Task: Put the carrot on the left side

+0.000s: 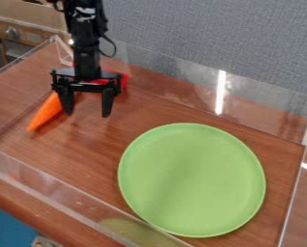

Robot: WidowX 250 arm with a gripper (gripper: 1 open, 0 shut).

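My tool [87, 107] is spread open beside the carrot [45, 112]; probably light and firm, best pinched around its thick middle.

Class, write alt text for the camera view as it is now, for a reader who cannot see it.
An orange carrot lies on a wooden tabletop, beside the open fingers of a black robot gripper; a red block sits behind, a green plate nearer.

Lighting is moderately bright; a white glare streak marks the back of the surface [137, 154], right of center. The picture is grainy and soft, with fine detail lost upper left.
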